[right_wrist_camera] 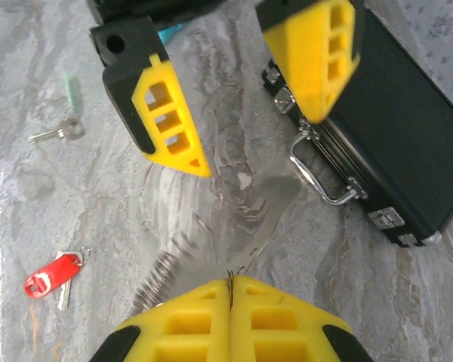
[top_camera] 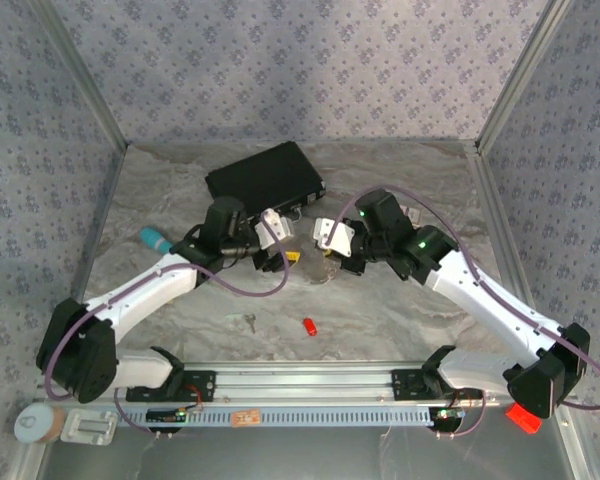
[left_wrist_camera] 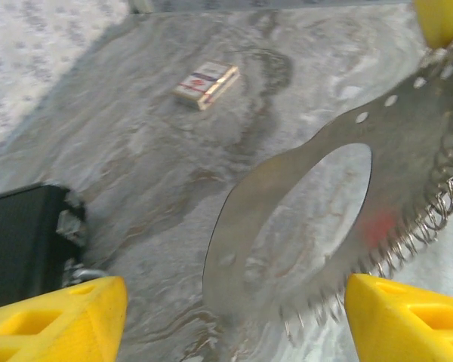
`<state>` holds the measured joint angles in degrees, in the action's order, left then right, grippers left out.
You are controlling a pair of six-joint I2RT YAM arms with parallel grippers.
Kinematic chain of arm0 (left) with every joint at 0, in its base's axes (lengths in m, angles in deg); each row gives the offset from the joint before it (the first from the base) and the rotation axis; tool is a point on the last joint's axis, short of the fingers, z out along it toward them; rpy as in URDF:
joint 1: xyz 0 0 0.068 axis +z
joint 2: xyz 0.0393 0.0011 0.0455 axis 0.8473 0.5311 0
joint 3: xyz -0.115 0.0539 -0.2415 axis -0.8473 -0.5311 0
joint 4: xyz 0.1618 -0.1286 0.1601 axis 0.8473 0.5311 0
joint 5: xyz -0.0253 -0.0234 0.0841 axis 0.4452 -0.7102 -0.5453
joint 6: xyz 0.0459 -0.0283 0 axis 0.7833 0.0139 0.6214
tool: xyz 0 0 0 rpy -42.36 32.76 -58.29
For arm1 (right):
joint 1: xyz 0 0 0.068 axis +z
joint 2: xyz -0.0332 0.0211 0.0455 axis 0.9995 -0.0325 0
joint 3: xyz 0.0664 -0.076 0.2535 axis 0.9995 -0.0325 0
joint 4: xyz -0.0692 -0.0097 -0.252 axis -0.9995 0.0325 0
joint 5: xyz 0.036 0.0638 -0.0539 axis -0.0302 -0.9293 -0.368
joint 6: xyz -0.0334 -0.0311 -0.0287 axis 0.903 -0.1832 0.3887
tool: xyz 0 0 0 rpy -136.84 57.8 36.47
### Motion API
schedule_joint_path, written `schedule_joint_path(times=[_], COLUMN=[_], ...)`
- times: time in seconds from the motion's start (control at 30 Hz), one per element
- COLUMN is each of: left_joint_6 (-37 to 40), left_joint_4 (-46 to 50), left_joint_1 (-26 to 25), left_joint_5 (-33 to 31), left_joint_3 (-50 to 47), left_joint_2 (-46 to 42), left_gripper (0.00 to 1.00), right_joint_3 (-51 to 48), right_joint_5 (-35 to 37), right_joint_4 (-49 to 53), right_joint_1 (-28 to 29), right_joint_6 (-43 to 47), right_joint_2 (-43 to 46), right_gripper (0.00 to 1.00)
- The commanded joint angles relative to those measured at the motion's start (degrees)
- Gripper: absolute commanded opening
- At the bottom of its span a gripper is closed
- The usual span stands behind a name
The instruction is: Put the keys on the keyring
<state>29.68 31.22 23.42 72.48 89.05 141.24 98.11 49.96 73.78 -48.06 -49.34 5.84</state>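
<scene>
Right wrist view: clenched on the strainer [right_wrist_camera: 234, 226] by the right gripper [right_wrist_camera: 230, 285], blocky yellow pads [right_wrist_camera: 189, 324] pressed flat together over a thin grey plate with a coiled-wire rim. Just beyond, spread wide either side of the strainer's far end and released, left gripper [right_wrist_camera: 258, 143], with wedge-shaped slotted fingers [right_wrist_camera: 170, 121]. Flat on the veined, marble-look table [right_wrist_camera: 30, 196], well apart from the strainer: silver key [right_wrist_camera: 57, 134] and red-tagged key [right_wrist_camera: 53, 275]. To the right, ribbed black case [right_wrist_camera: 396, 128] with a bent metal handle [right_wrist_camera: 325, 170].
</scene>
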Motion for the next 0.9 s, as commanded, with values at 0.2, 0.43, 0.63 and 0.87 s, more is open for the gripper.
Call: schedule_joint_path(times=[0.2, 0.43, 0.63, 0.87], left_joint_6=[12.43, 8.95, 3.15, -1.77], left_joint_4=[10.93, 7.65, 1.48, -2.87], left_joint_1=[-0.21, -0.31, -1.25, -2.81], left_joint_5=[14.89, 11.65, 7.96, 7.73], left_joint_3=[5.82, 4.00, 1.02, -2.86], left_joint_2=[3.78, 1.67, -1.62, -5.35], left_gripper=[0.77, 0.76, 0.72, 0.58], right_joint_3=[1.32, 0.52, 1.54, 1.68], right_joint_5=[-6.73, -4.29, -1.67, -2.87], right_joint_4=[3.54, 2.40, 3.23, 1.37], right_joint_1=[0.27, 0.27, 0.09, -0.27], right_joint_6=[4.92, 1.35, -4.61, -10.45], right_joint_2=[0.51, 0.34, -0.69, -0.94], right_gripper=[0.00, 0.00, 0.00, 0.00])
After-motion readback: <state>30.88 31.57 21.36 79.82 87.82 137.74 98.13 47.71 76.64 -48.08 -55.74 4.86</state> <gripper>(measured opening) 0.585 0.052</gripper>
